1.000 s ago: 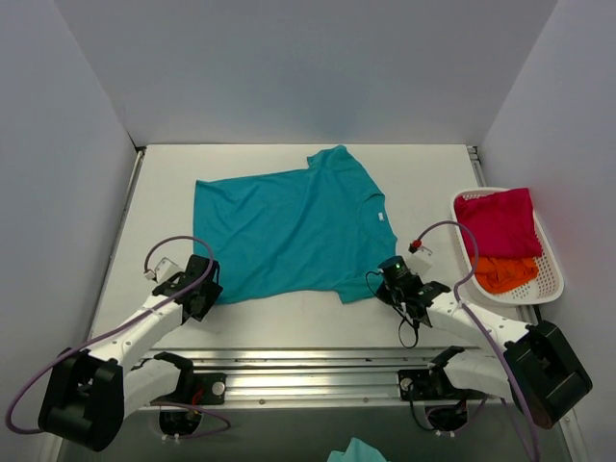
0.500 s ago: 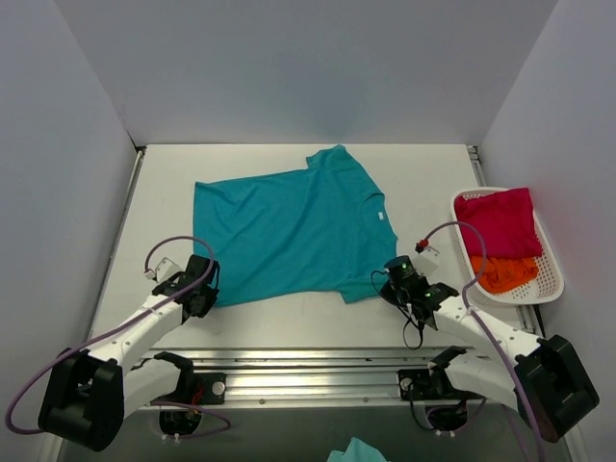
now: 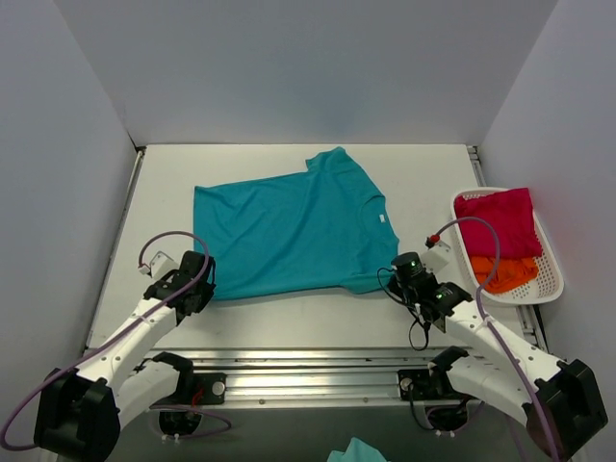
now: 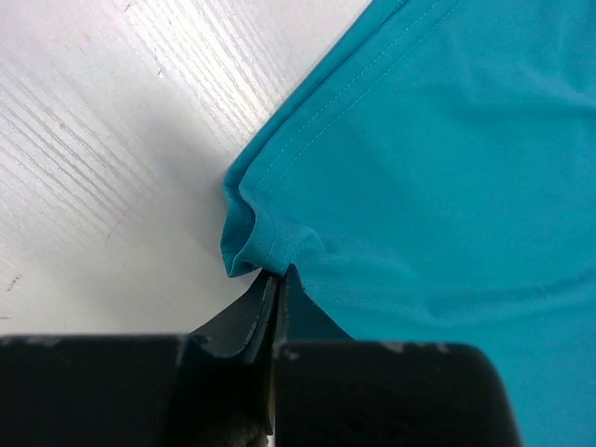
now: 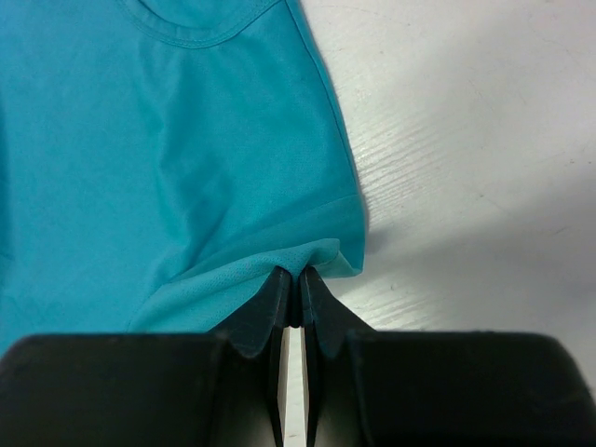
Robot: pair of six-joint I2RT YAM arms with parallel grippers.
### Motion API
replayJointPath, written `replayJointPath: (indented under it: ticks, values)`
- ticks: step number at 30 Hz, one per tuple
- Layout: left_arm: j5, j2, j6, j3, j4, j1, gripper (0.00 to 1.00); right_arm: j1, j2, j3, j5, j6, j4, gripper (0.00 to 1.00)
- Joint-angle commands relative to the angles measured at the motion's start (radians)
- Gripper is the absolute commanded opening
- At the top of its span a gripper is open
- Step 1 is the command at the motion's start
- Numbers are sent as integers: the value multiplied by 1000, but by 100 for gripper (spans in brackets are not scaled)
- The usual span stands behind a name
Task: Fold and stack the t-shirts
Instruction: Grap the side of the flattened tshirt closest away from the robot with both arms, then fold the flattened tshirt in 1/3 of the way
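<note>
The teal t-shirt [image 3: 289, 231] lies spread flat on the white table, its neck with a white label [image 3: 384, 218] toward the right. My left gripper [image 3: 201, 281] is shut on the shirt's near left hem corner [image 4: 250, 240], which bunches at the fingertips [image 4: 277, 272]. My right gripper [image 3: 397, 278] is shut on the near right sleeve edge [image 5: 321, 256], the cloth puckered between its tips [image 5: 298, 273]. A crimson-magenta t-shirt [image 3: 496, 219] and an orange t-shirt [image 3: 502, 272] lie crumpled in the basket at the right.
The white slotted basket [image 3: 551, 281] sits at the table's right edge. Grey walls close in the left, back and right. A metal rail [image 3: 308, 371] runs along the near edge between the arm bases. A scrap of teal cloth [image 3: 356, 450] shows below it.
My left gripper has shut on the hem corner. My right gripper has moved right and slightly back with the sleeve, drawing the shirt's near edge straighter.
</note>
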Motion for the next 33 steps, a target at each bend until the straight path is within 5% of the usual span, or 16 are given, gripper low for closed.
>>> replayJointPath:
  ticks: [1,33]
  values:
    - [-18,15,40,61,20,17,2,-8,21,61,52,-24,-34,0]
    - [241,478,175,345,388,224,2,-13,694,759,146,-193,-66,0]
